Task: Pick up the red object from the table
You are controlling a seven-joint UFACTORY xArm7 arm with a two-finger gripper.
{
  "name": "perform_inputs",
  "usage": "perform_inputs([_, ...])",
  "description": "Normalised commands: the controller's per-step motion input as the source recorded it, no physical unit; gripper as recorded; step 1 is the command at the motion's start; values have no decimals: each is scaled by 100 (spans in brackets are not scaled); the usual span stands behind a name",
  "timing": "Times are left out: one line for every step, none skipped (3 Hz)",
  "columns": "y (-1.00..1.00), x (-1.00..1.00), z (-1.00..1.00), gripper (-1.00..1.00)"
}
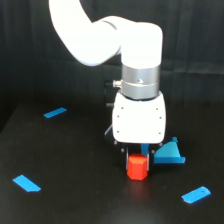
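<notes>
The red object (pixel 137 167) sits on the black worktop (pixel 80 190) directly beneath the end effector (pixel 137 152), touching or nearly so; whether the jaws are open or closed cannot be told.

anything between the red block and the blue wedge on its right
Yes: in the exterior view the gripper's black finger separates the red object from the blue wedge.

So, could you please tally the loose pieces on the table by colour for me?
Red: 1, the red object right under the gripper.
Blue: 0, the blue pieces are tape stuck flat to the table.
Total: 1 loose piece on the table.
</notes>
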Motion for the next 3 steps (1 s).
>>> perform_inputs([23,-42,99,-96])
perform_inputs([16,-32,98,-97])
perform_inputs([-6,-17,100,-89])
